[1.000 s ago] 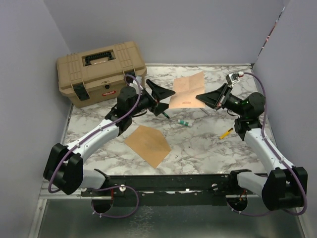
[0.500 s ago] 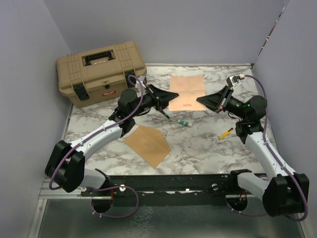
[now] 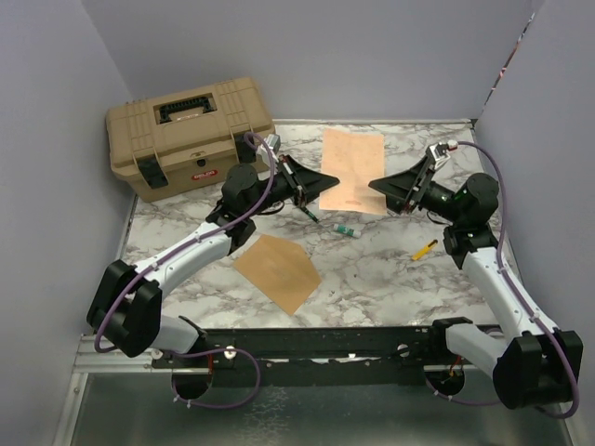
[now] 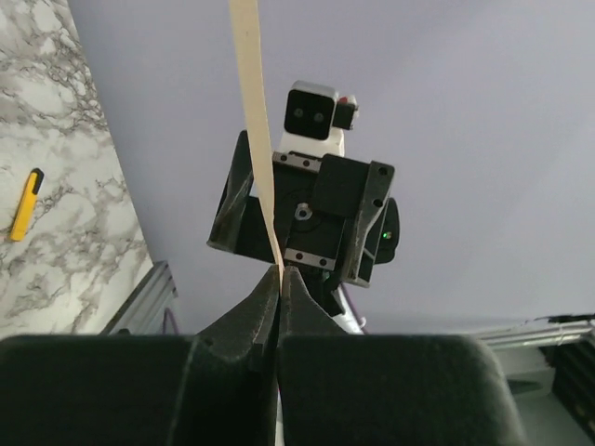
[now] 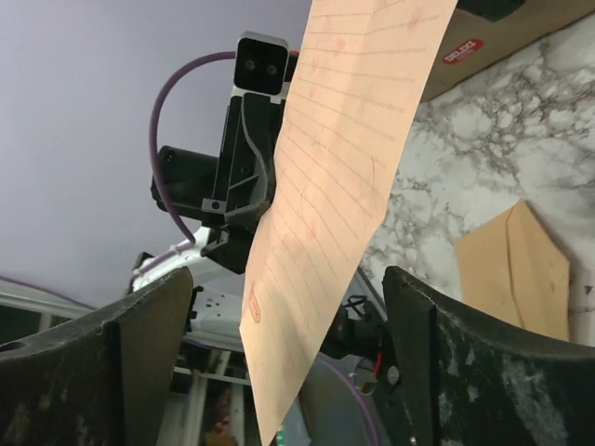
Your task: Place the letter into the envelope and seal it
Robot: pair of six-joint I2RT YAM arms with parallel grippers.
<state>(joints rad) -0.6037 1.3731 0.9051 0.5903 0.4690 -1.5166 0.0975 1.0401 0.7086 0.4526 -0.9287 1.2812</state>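
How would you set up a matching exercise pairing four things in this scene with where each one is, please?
Things:
1. letter
2. envelope
3. tan case
4. yellow pen

Places:
A. at the back left corner of the table
B. lying flat near the table's front edge
C. lying on the table beside the right arm
D. pinched in the left tool, held up off the table

Pairs: 1-D, 2-B, 3-A, 4-C.

letter (image 3: 353, 172): goes from buckled and wide to flat and tall | left gripper (image 3: 331, 177): wrist rolls, edges right | right gripper (image 3: 376, 186): elbow draws back
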